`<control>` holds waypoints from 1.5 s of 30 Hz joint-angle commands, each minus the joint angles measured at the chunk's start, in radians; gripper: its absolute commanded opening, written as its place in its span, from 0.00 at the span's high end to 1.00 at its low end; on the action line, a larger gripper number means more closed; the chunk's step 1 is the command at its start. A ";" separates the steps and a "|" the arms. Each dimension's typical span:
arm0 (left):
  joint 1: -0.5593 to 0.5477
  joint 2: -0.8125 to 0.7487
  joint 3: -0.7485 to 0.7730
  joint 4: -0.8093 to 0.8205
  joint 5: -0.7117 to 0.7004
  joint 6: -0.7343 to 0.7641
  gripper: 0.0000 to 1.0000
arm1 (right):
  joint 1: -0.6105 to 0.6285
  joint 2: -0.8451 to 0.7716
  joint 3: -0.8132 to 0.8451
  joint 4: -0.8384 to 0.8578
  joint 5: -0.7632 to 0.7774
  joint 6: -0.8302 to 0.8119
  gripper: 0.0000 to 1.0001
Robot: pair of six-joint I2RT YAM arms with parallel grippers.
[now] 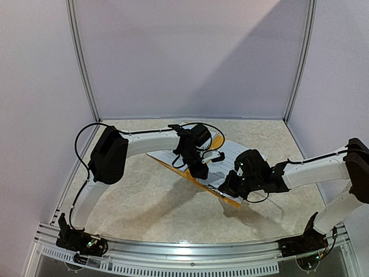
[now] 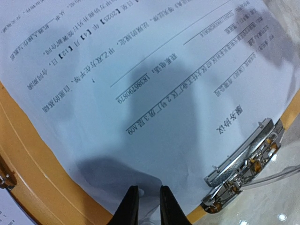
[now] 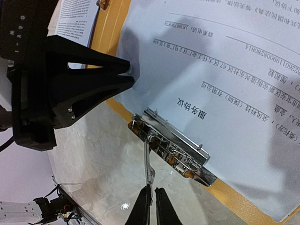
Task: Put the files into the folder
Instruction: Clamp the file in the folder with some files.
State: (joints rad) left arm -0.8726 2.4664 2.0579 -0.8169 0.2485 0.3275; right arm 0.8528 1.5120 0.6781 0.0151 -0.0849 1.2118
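Your table has a pale, mottled stone-pattern top, glossy enough to throw small light spots in the wrist views. You have one item lying directly on it: the folder, orange-yellow, flat, set at an angle near the middle and slightly toward the back. White printed files lie on the folder, not on the table itself. A metal clip sits at the folder's edge, with bare tabletop just beside it.
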 commanded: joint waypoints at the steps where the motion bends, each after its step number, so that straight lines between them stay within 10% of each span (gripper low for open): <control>1: -0.025 0.022 -0.030 -0.066 -0.030 0.013 0.81 | 0.005 0.050 -0.031 -0.033 0.026 0.000 0.94; 45: -0.034 0.023 -0.036 -0.081 -0.026 0.025 0.81 | 0.004 0.163 -0.137 -0.044 0.142 0.055 0.93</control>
State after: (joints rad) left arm -0.8806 2.4649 2.0579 -0.8169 0.2024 0.3481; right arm 0.8635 1.5814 0.5949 0.1738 -0.0273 1.2575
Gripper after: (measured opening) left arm 0.192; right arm 0.069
